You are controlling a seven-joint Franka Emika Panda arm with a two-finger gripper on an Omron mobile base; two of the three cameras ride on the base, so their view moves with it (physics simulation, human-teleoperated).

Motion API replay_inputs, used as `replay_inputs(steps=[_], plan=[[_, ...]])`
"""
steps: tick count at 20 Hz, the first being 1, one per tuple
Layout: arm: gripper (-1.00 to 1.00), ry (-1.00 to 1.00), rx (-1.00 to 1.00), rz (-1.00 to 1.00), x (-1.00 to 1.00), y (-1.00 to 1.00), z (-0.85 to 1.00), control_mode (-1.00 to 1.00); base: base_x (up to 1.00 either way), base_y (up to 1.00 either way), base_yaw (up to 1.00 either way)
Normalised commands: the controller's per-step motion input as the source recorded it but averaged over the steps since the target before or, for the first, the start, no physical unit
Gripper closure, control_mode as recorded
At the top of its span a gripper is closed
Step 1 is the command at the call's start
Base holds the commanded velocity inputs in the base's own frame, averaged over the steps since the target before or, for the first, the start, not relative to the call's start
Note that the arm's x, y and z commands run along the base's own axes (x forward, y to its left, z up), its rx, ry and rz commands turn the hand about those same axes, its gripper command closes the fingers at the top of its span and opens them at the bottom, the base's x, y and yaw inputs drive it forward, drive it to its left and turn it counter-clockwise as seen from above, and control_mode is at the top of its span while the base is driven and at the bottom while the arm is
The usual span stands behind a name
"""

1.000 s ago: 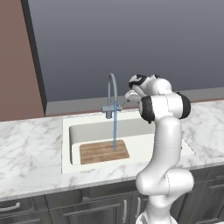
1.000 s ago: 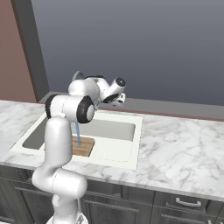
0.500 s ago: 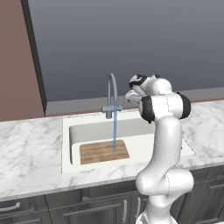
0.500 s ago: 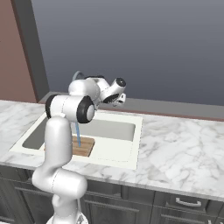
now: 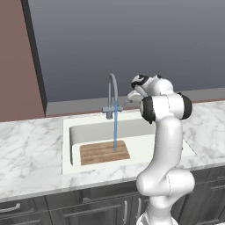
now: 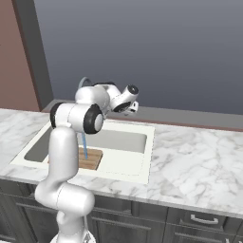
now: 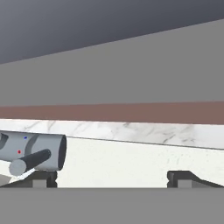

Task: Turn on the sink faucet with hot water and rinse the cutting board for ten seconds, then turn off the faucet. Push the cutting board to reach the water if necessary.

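Water (image 5: 115, 132), thin blue stream, strikes striped wooden cutting board (image 5: 104, 152)

- Grey-veined white marble countertop (image 5: 30, 149): runs the full width of the scene, at both sides of the basin cut-out.
- Dark grey lower cabinets with drawer fronts (image 6: 190, 223): sit directly under the countertop; a slim metal bar handle (image 6: 203, 219) is mounted on one drawer.
- Flat slate-grey back wall (image 5: 132, 39): rises behind the countertop.
- Reddish-brown side wall panel (image 5: 17, 61): stands at the left, bordered by a dark vertical trim strip (image 5: 35, 57).
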Motion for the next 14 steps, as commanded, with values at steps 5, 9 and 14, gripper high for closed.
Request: replay_inputs(steps=[5,9,14], plan=[[-1.00,0.00,0.00,0.00,0.15,0.00,0.00,-1.00,0.00,0.00,0.00],[-1.00,0.00,0.00,0.00,0.17,0.00,0.00,-1.00,0.00,0.00,0.00],[-1.00,0.00,0.00,0.00,0.07,0.00,-0.01,-1.00,0.00,0.00,0.00]])
